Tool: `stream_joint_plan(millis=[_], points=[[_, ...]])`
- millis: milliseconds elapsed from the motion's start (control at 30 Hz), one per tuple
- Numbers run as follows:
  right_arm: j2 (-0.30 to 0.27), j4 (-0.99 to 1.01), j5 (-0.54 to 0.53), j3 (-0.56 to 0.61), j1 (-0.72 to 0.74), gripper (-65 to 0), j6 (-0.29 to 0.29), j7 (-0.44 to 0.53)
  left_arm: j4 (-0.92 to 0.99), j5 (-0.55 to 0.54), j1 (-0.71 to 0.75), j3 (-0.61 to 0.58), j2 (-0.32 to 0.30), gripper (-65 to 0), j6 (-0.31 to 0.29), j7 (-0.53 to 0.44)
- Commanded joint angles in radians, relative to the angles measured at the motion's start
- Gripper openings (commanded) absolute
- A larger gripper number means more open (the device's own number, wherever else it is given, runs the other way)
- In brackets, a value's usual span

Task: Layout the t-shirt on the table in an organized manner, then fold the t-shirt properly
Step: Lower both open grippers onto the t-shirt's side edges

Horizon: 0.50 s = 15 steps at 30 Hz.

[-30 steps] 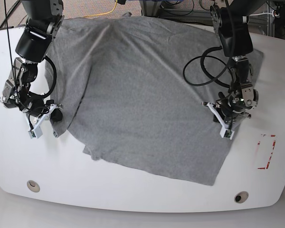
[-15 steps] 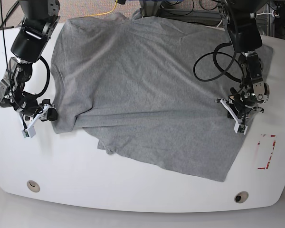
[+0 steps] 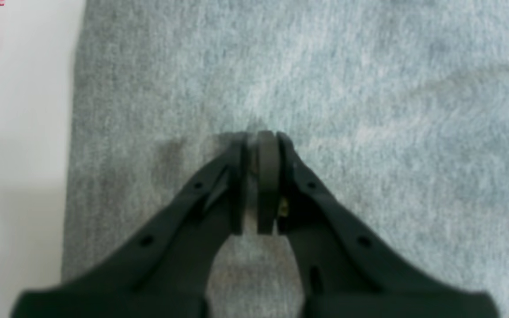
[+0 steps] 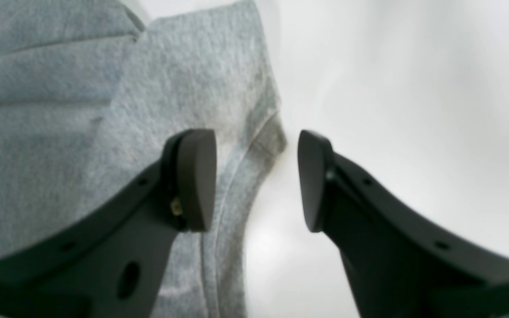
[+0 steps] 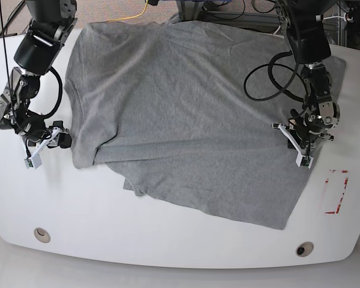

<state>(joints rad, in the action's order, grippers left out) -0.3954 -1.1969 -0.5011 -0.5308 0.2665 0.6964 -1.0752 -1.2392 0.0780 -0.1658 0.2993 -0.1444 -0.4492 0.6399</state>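
A grey t-shirt (image 5: 186, 114) lies spread across the white worktop (image 5: 60, 204), its lower left part folded over itself. The left hand (image 5: 302, 146), near the shirt's right edge, is pinched closed on a bit of the fabric. The right hand (image 5: 43, 146) stands partly open with nothing in it, a hemmed sleeve corner (image 4: 263, 137) lying loose between its fingers (image 4: 197, 176).

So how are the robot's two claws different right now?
The left gripper has its jaws pressed together, while the right gripper has its jaws spread with a clear gap. The left gripper sits over the middle of grey cloth on the t-shirt; the right gripper straddles the shirt's hemmed edge, one finger over the bare white table. Both are dark and point down at the shirt.
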Motion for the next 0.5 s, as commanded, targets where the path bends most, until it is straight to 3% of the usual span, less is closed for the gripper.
stream_joint_plan(millis=[0, 300, 467], points=[[-0.017, -0.018, -0.02, -0.004, 0.026, -34.4, 0.002, 0.03, -0.018, 0.036, 0.018, 0.001, -0.007, -61.8, 0.0, 0.068], [-0.021, 0.167, -0.02, 0.004, 0.044, -15.5, 0.002, 0.2, -0.047, 0.036, 0.027, 0.001, -0.007, -61.8, 0.0, 0.07], [-0.037, 0.308, -0.02, 0.008, 0.075, -16.3, 0.002, 0.297, -0.05, 0.036, 0.027, 0.001, -0.01, -61.8, 0.0, 0.07]])
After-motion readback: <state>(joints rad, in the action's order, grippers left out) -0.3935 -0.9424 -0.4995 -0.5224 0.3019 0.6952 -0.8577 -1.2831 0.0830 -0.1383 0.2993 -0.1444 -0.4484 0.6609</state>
